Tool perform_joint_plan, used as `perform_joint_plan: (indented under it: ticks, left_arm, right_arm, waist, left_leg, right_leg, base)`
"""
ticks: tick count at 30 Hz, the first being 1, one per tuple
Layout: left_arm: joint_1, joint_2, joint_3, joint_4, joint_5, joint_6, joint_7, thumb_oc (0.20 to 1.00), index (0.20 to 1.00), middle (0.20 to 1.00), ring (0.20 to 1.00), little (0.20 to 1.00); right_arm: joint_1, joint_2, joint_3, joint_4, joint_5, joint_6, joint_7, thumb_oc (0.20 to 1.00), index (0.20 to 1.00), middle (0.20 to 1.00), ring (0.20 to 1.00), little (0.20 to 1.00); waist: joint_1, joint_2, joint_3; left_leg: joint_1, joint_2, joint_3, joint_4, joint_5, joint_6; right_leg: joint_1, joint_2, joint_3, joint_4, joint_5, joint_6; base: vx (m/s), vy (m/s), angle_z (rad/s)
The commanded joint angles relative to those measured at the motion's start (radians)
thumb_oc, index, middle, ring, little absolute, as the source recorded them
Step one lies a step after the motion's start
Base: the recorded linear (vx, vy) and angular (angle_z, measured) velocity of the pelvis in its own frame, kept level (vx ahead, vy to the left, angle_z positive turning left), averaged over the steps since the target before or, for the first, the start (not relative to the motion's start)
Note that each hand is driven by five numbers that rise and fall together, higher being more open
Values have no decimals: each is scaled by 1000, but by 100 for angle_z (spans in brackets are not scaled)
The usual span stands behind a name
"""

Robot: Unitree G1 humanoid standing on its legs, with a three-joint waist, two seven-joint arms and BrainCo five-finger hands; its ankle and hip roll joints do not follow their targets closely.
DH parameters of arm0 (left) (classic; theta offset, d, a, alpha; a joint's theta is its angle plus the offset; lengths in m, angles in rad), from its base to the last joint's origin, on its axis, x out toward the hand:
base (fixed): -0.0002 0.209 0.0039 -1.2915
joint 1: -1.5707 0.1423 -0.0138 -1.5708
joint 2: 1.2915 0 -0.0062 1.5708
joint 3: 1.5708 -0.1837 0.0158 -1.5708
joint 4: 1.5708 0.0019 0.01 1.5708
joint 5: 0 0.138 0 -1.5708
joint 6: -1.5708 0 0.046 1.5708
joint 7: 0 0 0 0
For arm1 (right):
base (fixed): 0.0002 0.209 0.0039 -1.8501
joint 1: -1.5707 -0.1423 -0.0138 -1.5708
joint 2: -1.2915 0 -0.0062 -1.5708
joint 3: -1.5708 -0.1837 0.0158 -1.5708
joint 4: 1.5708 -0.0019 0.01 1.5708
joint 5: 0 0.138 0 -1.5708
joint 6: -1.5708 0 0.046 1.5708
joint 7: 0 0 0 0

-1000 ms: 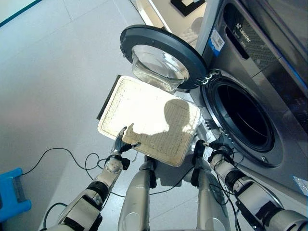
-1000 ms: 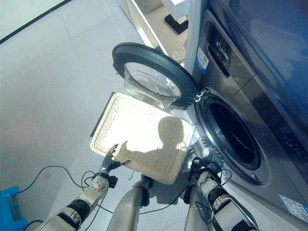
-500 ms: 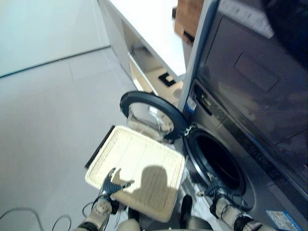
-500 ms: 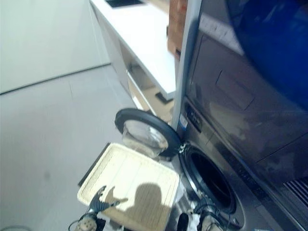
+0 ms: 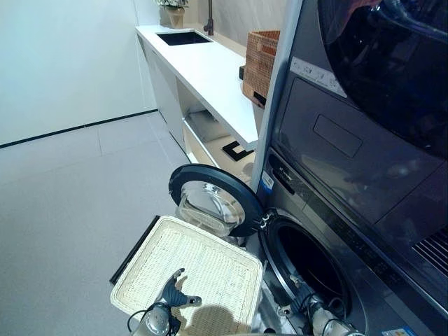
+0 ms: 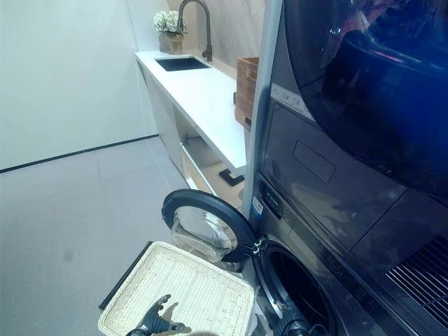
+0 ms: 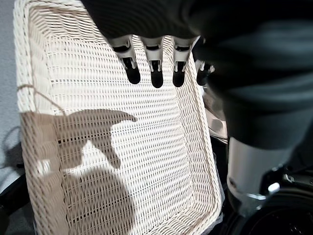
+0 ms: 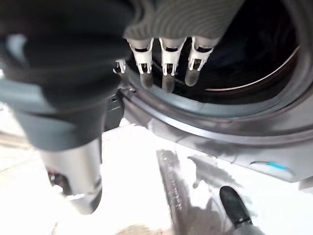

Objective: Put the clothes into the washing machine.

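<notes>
A dark grey front-loading washing machine (image 5: pixel 329 231) stands with its round glass-windowed door (image 5: pixel 213 203) swung wide open toward the floor side, leaving the dark drum opening (image 5: pixel 308 269) exposed. Just beside the door and below it, a shallow rectangular cream wicker basket (image 5: pixel 189 269) sits on a dark stand above the pale grey tiled floor (image 5: pixel 70 203); its woven bottom is bare, and no clothes can be seen in it or in either hand. The left hand (image 7: pixel 156 61) hovers over the basket with fingers straight and apart, holding nothing. The right hand (image 8: pixel 166 56) is at the lower rim of the drum opening, fingers straight and relaxed, empty too. Farther back, a long white counter (image 6: pixel 203 91) carries a brown woven box (image 5: pixel 260 63) near the machine and a sunken dark sink (image 6: pixel 180 63) with a tall tap.
</notes>
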Motion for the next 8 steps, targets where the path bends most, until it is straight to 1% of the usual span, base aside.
perform_joint_plan:
  ticks: [1,2,3,4,8]
  left_arm:
    - [-77,-22,-16,48,58,-13,-13,1000,1000,1000,1000,1000]
    - [-76,-23,-17,47,59,-12,-14,1000,1000,1000,1000,1000]
    - [-72,-23,-22,38,56,-3,-23,1000,1000,1000,1000,1000]
    - [-73,-20,-27,32,48,3,-33,1000,1000,1000,1000,1000]
    - [-72,-20,-44,32,61,-10,-43,1000,1000,1000,1000,1000]
  right_arm:
    - [-100,0,64,2,-5,-33,63,1000,1000,1000,1000,1000]
    - [-100,0,65,3,-3,-31,69,1000,1000,1000,1000,1000]
    - [-98,1,70,7,36,-17,121,1000,1000,1000,1000,1000]
    - [-99,3,72,12,58,-6,137,1000,1000,1000,1000,1000]
    - [-102,8,62,33,97,11,169,1000,1000,1000,1000,1000]
  waist:
    - [4,-4,50]
    - [4,-4,49]
    - [5,-4,42]
    - [6,-3,39]
    - [8,1,35]
  left_leg:
    - [-11,-42,-17,19,-19,23]
    - [-9,-41,-18,20,-20,23]
    - [-1,-38,-26,20,-22,24]
    - [2,-37,-31,20,-24,23]
    - [6,-31,-42,24,-24,24]
  right_leg:
    - [85,-15,-5,29,-82,49]
    - [87,-15,-5,30,-83,48]
    - [96,-11,-2,35,-92,44]
    - [98,-8,0,39,-98,41]
    - [102,-1,4,58,-115,33]
  base:
    - [53,-43,-7]
    - [84,-55,-3]
    - [90,-59,1]
    - [91,-61,8]
    - [39,-39,4]
